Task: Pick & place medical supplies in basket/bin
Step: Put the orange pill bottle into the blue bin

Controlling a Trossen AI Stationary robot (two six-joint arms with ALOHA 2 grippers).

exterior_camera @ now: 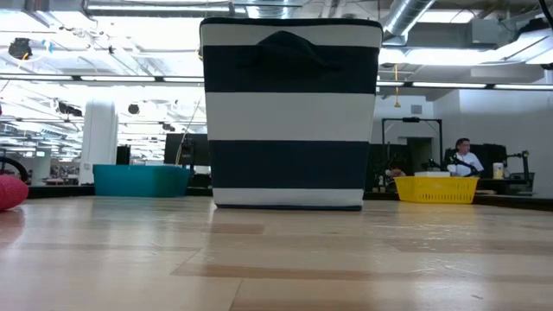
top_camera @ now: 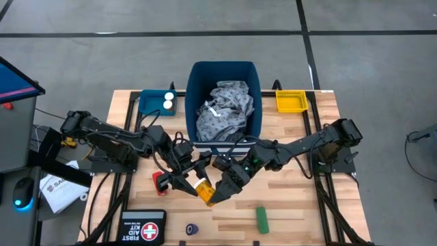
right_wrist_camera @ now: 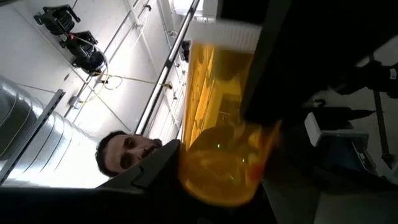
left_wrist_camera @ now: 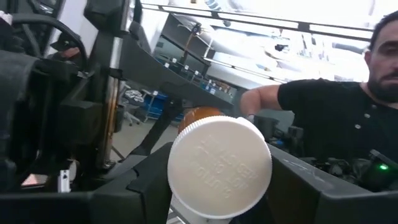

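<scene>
An orange pill bottle with a white cap hangs above the table's middle, between my two grippers. My left gripper comes at it from the left, my right gripper from the right; both are shut on it. The tall dark blue bin stands at the far middle with the grey patterned gown lying inside. A teal tray holds two white bottles. A yellow tray stands far right. The low view shows neither gripper. My left gripper pinches the bottle's white cap by its rim between its two fingers. The cap's top faces back along the fingers. The fingers reach in from the table's left, and the bottle is clear of the table. My right gripper has the bottle's orange body, near its closed bottom end, between its two fingers. It reaches in from the table's right. The white cap points away from it, and the bottle is lifted clear.
A red cylinder lies under my left arm. Near the front edge lie a green cylinder, a dark blue roll and the black FIRST AID KIT pouch. A person in a black shirt sits beyond the table.
</scene>
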